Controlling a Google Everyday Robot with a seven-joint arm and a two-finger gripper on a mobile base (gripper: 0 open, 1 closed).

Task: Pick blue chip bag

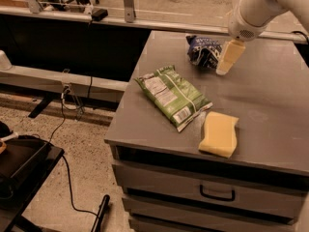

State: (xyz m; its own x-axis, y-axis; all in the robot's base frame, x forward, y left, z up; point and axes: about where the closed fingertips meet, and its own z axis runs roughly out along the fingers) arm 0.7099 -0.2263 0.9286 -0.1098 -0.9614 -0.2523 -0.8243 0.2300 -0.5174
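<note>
The blue chip bag (pixel 203 50) is a small crumpled dark blue foil bag with white lettering. It lies at the back of the grey cabinet top (pixel 270 95). My gripper (pixel 228 58) hangs from the white arm at the upper right. It is just to the right of the bag, close to its edge and a little above the surface. I see it as one pale yellow finger piece pointing down.
A larger flat green chip bag (pixel 173 95) lies in the middle of the top. A yellow sponge block (pixel 219 134) lies near the front edge. Drawers (pixel 217 193) are below. To the left are the floor, cables and a black cart (pixel 19 168).
</note>
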